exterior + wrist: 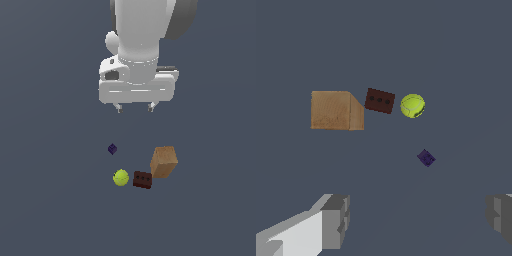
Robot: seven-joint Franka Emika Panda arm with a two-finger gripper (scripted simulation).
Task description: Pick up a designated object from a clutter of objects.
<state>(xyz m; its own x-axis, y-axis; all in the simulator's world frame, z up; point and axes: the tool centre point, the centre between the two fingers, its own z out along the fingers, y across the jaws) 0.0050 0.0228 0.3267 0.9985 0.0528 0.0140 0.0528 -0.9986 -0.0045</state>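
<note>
The tan-brown block (164, 161) is lying on the grey desk (50, 200), sitting at the exterior view's right edge of the small cluster and showing plain wood-coloured faces. In the wrist view the tan-brown block (336, 110) is appearing as the largest of the items, untouched by anything. Just beside it, toward the exterior view's left, the dark red brick (142, 180) is resting with its row of holes facing outward; whether the two are touching cannot be told. Next to the brick, further to the exterior view's left, the yellow-green ball (121, 177) is sitting near but apart from it. The tiny dark purple cube (112, 148) is lying alone, set back from the ball and brick, closer to the arm.

The end effector (135, 107) is hanging above the desk, well clear of all four items, with nothing between its fingers. Its fingers (336, 220) are standing wide apart in the wrist view, one at each side of the picture, and the purple cube (426, 158) is showing between and beyond them.
</note>
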